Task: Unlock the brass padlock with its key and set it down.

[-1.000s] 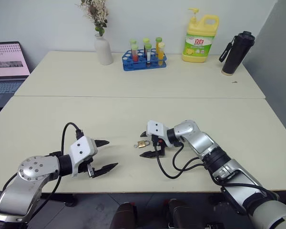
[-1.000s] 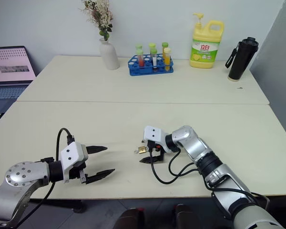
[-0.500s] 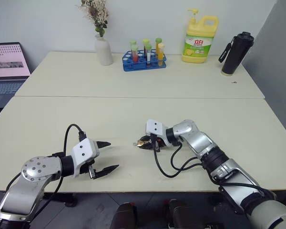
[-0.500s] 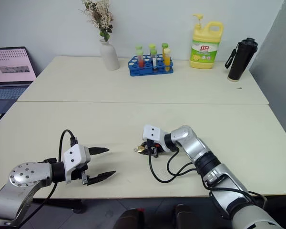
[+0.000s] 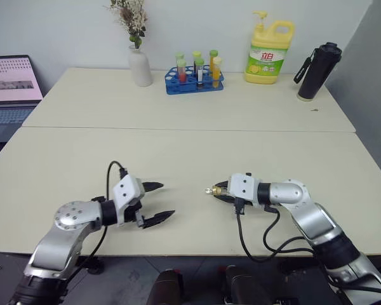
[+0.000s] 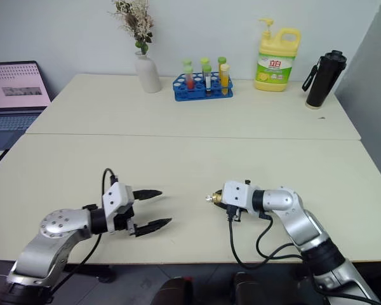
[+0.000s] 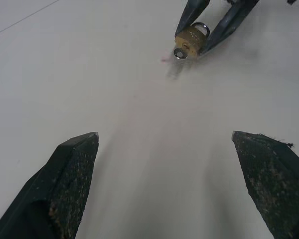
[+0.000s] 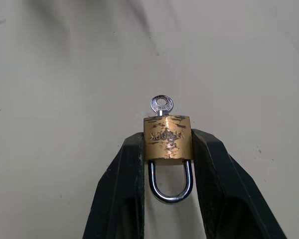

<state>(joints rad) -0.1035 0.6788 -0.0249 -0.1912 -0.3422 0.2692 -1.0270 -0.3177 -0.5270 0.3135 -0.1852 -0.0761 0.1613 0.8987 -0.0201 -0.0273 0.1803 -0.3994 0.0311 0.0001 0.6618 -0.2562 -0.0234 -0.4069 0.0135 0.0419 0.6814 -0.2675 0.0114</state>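
Right wrist view: right end effector point(image 8: 167, 149) pinches the brass padlock point(image 8: 167, 138), key point(image 8: 161, 105) protruding beyond.

The padlock point(image 8: 167, 137) is a small squarish brass body, scuffed, with faint stamped lettering on its face and a thin silvery U-shaped shackle point(image 8: 171, 183) seated in it at both legs. It is pinched by its two sides between black fingers point(image 8: 123, 184), with the shackle toward the wrist and the keyhole end pointing outward. The key point(image 8: 161, 105) sits in that keyhole, its round silvery head with a hole sticking straight out. Both hang just above the table point(image 5: 178, 159), near its front edge, about midway along.
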